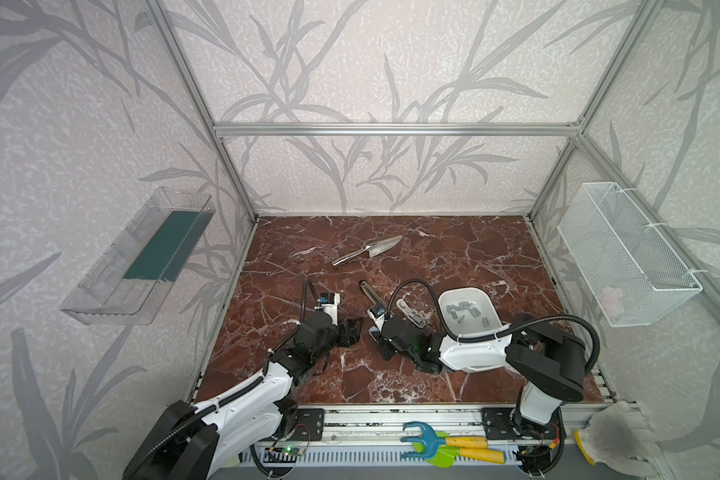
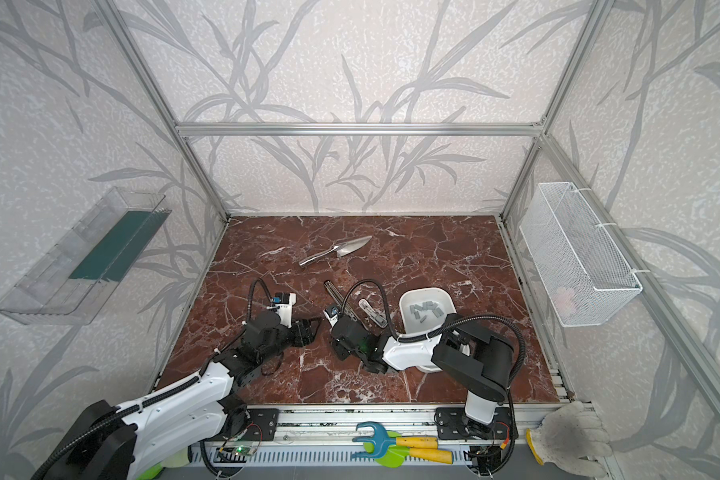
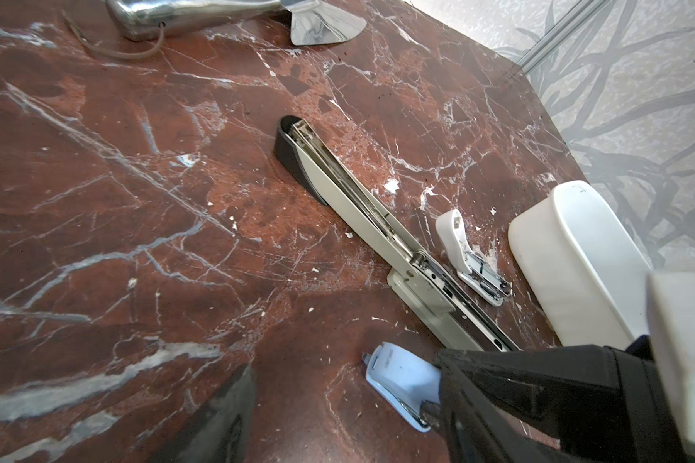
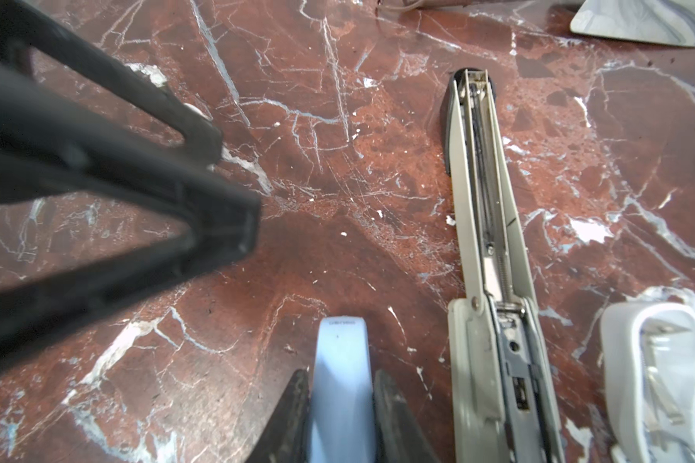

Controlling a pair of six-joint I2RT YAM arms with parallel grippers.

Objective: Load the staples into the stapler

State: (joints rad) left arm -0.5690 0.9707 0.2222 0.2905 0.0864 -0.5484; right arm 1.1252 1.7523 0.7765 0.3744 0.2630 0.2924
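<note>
Find the staples (image 1: 453, 308) loose in a small heap inside white dish (image 1: 470, 328), at 3 o'clock from the middle of marble table (image 1: 495, 257).

Mark right gripper (image 4: 341, 387) as clenched on blue stapler (image 4: 340, 352): fingers (image 4: 390, 405) pressed against both long sides, stapler closed and flat on the marble. Place that stapler just off table centre toward 7 o'clock in both top views, mostly hidden under the wrist there.

Mark left gripper (image 4: 233, 180) as released: jaws apart, nothing between them. Put it near blue stapler at its 9 o'clock, not touching.

Log long grey stapler (image 4: 486, 224) as folded open flat, rail and spring exposed, just beside blue stapler and running off toward 11 o'clock. Log white stapler (image 3: 470, 256) as also opened, between long grey stapler and white dish, touching neither.

Note steel trowel (image 1: 368, 250) at 11 o'clock from centre, well apart from the rest.

Cannot tell whether any strip sits in the open rails.
</note>
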